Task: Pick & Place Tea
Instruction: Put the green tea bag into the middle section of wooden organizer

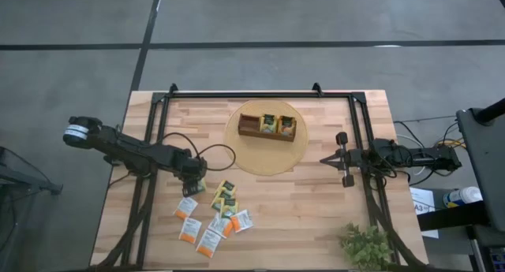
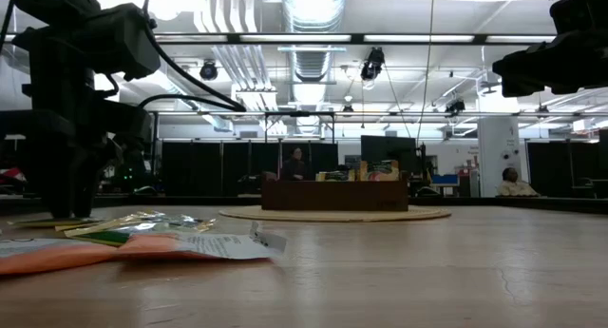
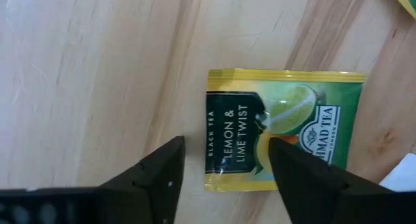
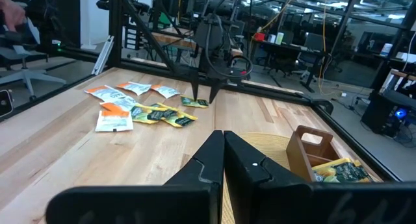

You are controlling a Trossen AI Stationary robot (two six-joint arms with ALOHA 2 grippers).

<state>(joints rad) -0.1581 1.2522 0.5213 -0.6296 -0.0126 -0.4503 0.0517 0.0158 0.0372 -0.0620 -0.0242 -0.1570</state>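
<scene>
Though overhead hides it, left gripper (image 3: 224, 162) straddles a lemon-lime packet (image 3: 279, 130), open, unclamped.

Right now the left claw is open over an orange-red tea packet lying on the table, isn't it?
Not quite. The left claw is open over a packet on the table, but the left wrist view shows it is a yellow-green tea packet marked lemon and lime twist, not an orange-red one.

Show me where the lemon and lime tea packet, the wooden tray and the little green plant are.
Lemon and lime tea packet (image 3: 279, 130): left wrist view, middle of its printed face.
Wooden tray (image 1: 249, 127): high view, its empty compartment.
Green plant (image 1: 365, 246): high view, middle of its leaves.
</scene>
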